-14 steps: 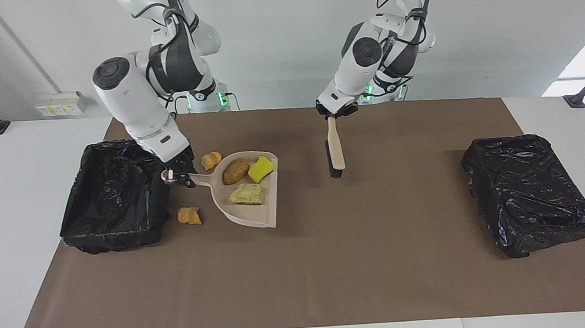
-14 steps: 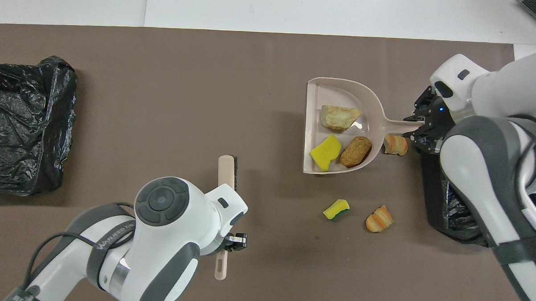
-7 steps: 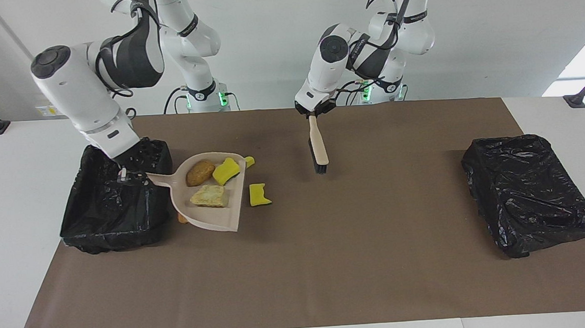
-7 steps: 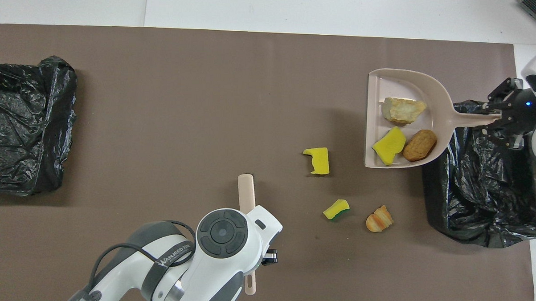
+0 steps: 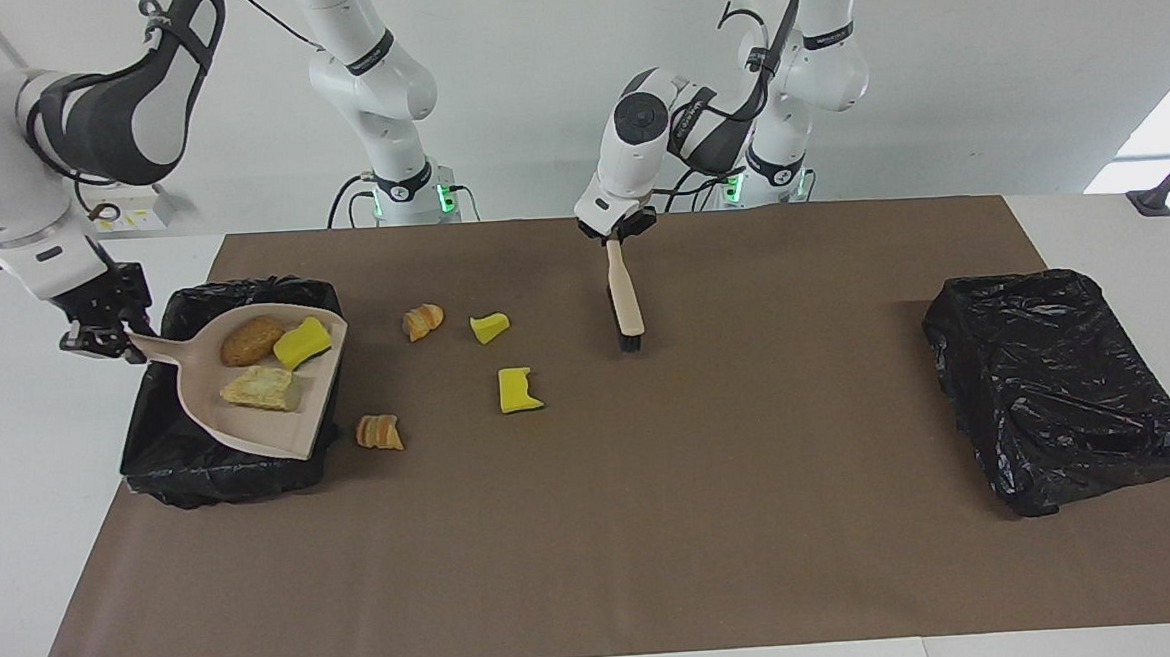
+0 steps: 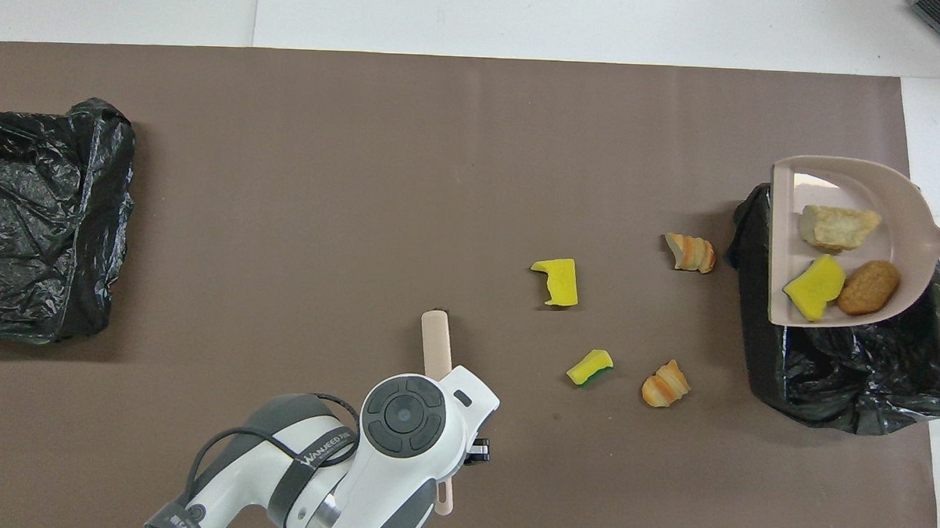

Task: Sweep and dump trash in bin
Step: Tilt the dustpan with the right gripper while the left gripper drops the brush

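Right gripper (image 5: pixel 104 329) jaws clamp dustpan (image 5: pixel 249 406) handle over bin (image 5: pixel 167 471); tip slowly. Left gripper (image 5: pixel 618 235) jaws hold brush (image 5: pixel 626 301), waiting.

Glossy white arms (image 5: pixel 636 146) with dark grey joint bands, black cables, green-lit bases.

dustpan (image 5: pixel 249 406) over bin (image 5: pixel 167 471), trash (image 5: pixel 519 390) beside
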Controlling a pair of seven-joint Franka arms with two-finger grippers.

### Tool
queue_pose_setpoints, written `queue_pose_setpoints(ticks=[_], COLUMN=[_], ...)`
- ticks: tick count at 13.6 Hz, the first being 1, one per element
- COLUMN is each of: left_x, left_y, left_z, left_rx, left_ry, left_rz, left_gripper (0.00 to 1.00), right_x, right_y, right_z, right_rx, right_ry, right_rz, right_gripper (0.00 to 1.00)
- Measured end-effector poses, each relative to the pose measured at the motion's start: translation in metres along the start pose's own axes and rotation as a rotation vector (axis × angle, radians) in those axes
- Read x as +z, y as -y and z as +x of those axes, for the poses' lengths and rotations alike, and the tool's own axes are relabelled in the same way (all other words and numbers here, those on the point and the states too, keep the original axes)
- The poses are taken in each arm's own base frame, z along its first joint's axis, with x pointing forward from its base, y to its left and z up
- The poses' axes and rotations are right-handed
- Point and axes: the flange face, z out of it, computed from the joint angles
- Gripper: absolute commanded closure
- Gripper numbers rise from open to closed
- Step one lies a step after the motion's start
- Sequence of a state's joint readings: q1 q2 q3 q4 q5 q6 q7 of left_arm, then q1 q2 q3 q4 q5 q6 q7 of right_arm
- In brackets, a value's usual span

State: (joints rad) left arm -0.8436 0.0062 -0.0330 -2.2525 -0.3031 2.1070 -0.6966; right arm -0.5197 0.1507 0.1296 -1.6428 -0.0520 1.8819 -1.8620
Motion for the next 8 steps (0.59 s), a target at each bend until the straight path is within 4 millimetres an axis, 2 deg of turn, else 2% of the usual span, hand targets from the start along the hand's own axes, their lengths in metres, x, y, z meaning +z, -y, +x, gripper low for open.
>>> queue_pose_setpoints(ticks=[2, 3, 4, 5, 6, 7, 8], left_x=[0.012, 0.018, 0.022, 0.024, 0.023, 0.023, 0.023], left_y=[-0.005, -0.006, -0.006, -0.006, -0.005, -0.005, -0.004], left_z=[-0.008, -0.010, -0.009, -0.008, -0.007, -0.006, -0.005], left_rx=[0.017, 0.022, 0.022, 0.020, 0.018, 0.016, 0.014], left_ry=[0.002, 0.005, 0.008, 0.009, 0.006, 0.005, 0.005], left_rz=[0.011, 0.018, 0.022, 0.024, 0.021, 0.020, 0.020], left_gripper=[1.00, 1.00, 0.83, 0.43, 0.22, 0.16, 0.05], right_x=[-0.007, -0.014, -0.022, -0.031, -0.036, -0.038, -0.038], right_y=[0.006, 0.005, 0.005, 0.005, 0.004, 0.003, 0.002], right_z=[-0.024, -0.025, -0.022, -0.017, -0.010, 0.001, 0.012], right_rx=[-0.009, -0.034, -0.044, -0.038, -0.039, -0.038, -0.026], right_ry=[0.092, 0.158, 0.224, 0.294, 0.354, 0.414, 0.459], right_rz=[0.015, 0.023, 0.027, 0.030, 0.039, 0.057, 0.078], right_gripper=[1.00, 1.00, 1.00, 1.00, 1.00, 1.00, 1.00])
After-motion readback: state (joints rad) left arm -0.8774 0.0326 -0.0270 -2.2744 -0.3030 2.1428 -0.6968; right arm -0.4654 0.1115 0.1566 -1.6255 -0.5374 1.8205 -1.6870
